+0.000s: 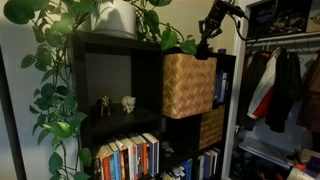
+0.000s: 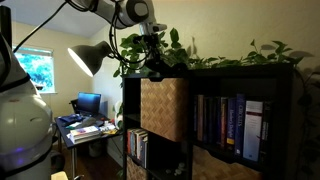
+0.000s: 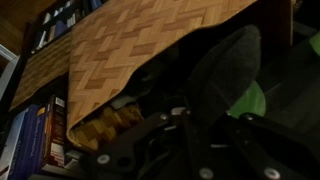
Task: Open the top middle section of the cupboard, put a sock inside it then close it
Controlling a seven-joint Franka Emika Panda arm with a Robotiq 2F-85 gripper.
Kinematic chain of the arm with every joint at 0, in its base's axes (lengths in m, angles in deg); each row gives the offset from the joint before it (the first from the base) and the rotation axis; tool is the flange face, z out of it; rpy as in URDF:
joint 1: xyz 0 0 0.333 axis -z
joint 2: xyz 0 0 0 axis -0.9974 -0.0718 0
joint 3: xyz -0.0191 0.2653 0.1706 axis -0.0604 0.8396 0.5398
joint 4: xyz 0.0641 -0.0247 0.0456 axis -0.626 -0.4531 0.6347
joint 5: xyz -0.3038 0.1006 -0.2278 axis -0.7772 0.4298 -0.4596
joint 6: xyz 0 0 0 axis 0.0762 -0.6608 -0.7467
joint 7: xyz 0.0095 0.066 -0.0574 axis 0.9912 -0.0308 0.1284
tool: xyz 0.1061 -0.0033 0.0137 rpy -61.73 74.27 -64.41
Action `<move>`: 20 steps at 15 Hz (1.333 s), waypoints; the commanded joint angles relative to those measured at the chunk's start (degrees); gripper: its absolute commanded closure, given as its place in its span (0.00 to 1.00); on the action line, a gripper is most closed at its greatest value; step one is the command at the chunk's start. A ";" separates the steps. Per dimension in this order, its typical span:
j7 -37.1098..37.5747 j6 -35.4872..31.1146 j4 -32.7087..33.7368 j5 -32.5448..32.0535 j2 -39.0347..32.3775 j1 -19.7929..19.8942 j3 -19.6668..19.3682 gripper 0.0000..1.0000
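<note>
The cupboard is a black cube shelf [image 1: 150, 110]. Its top middle section holds a woven basket drawer [image 1: 188, 85], pulled part way out of its cube; it also shows in an exterior view [image 2: 165, 108] and the wrist view [image 3: 130, 45]. My gripper [image 1: 207, 42] hangs just above the basket's upper edge, among the plant leaves, and also shows in an exterior view [image 2: 154, 62]. In the wrist view my jaws [image 3: 200, 120] look closed on a dark sock [image 3: 222, 75] that hangs in front of them. The picture is very dark there.
Potted vines [image 1: 60, 70] trail over the shelf top and down its side. Books [image 1: 128, 158] fill the lower cubes and a cube beside the basket [image 2: 232, 125]. A second woven basket [image 1: 211, 127] sits below. Clothes [image 1: 285, 85] hang beside the shelf. A lamp [image 2: 90, 58] stands nearby.
</note>
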 commanded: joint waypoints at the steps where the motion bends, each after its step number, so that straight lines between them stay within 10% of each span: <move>1: -0.96 -4.59 -2.88 1.46 -1.09 0.79 -0.97 0.93; 8: -1.65 -12.57 -5.61 1.24 -3.84 0.30 -1.33 0.93; 9: -1.95 -12.80 -5.75 1.36 -3.95 0.08 -1.27 0.67; 20: -3.76 -11.38 -4.82 -0.15 -0.10 0.17 0.89 0.09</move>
